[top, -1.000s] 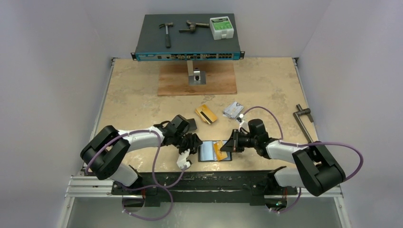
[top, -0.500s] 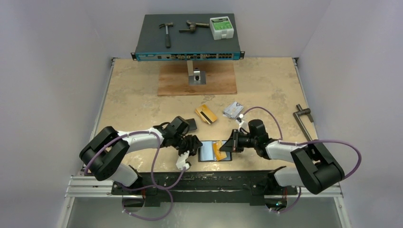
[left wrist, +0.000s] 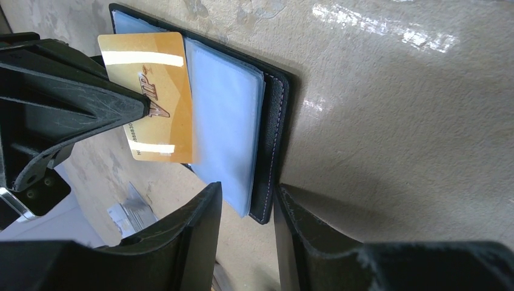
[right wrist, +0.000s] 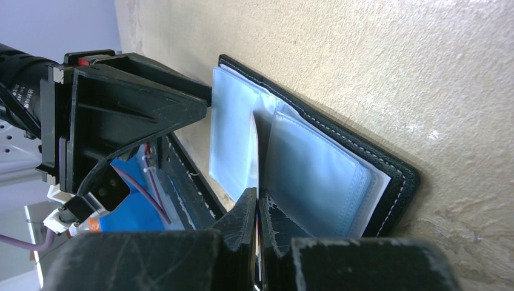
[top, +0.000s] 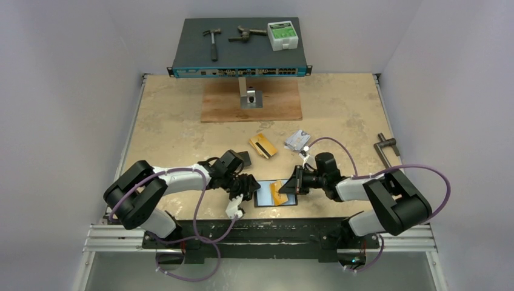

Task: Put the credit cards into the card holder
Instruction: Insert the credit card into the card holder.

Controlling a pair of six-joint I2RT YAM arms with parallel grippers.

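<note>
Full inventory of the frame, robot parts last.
card holder: 1, black, open, near edge
gold VIP card: 1, gold-orange, over holder pockets
striped gold card: 1, gold, mid-table
silver-grey card: at least 1, mid-table
black pouch: 1, mid-table left
wooden board: 1, brown, far centre
metal bracket: 1, grey, on board
network switch: 1, dark, far edge
hammer: 1, grey, on switch
hand tool: 1, dark, on switch
box: 1, white-green, on switch
metal handle: 1, grey, right edge
table: 1, beige
left pincer: black, part open at card holder's edge
right pincer: black, shut on gold VIP card
</note>
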